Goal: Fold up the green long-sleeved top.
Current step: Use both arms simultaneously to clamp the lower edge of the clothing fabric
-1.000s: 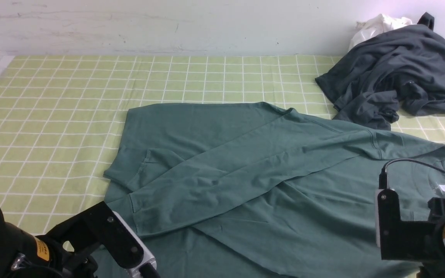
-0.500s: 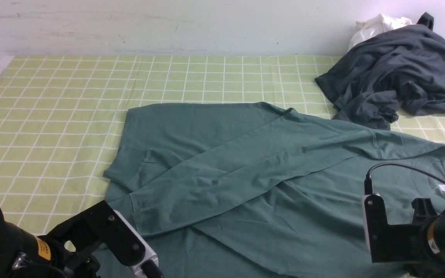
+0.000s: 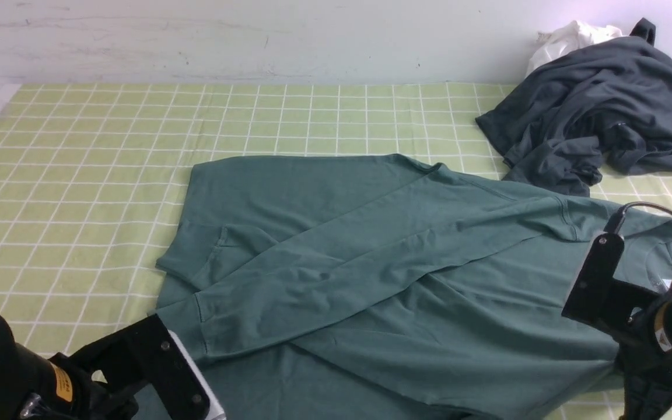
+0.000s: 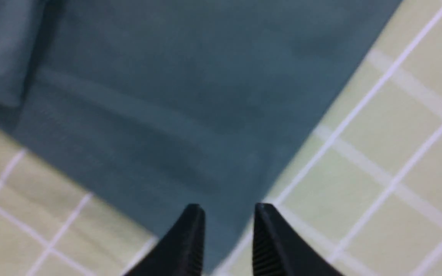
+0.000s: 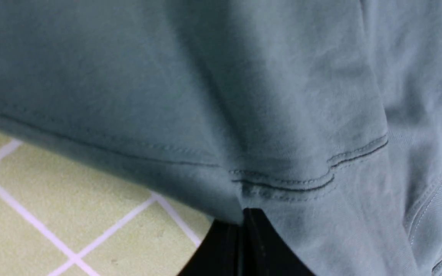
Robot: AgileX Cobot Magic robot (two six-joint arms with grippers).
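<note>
We are looking at the green top (image 3: 371,280), which is lying spread on the checked sheet (image 3: 79,175). In the front view it is filling the middle of the sheet and reaching out toward 3 o'clock and 5 o'clock. One long sleeve (image 3: 342,274) is lying slantwise over the body of the top, running from the shoulder at 2 o'clock down to its cuff at 8 o'clock.

At 4 o'clock of the top, the right gripper (image 5: 244,216) is pressing its two fingers fully together. In the right wrist view, the edge of the top is sitting pinched at their tips, at a stitched seam, and the cloth there is a little raised from the sheet. At 7 o'clock of the top, the left gripper (image 4: 228,211) is holding its fingers a little apart, with a narrow gap between them. The tips are hanging over the place where the edge of the top is meeting the sheet, and they are gripping nothing.

Further out, at 1 o'clock of the top, a dark grey garment (image 3: 598,111) is lying crumpled on the sheet, just beside the top's shoulder; whether the two are touching we cannot tell. A white cloth (image 3: 569,41) is showing behind it, against the pale wall (image 3: 254,35) at 12 o'clock.
</note>
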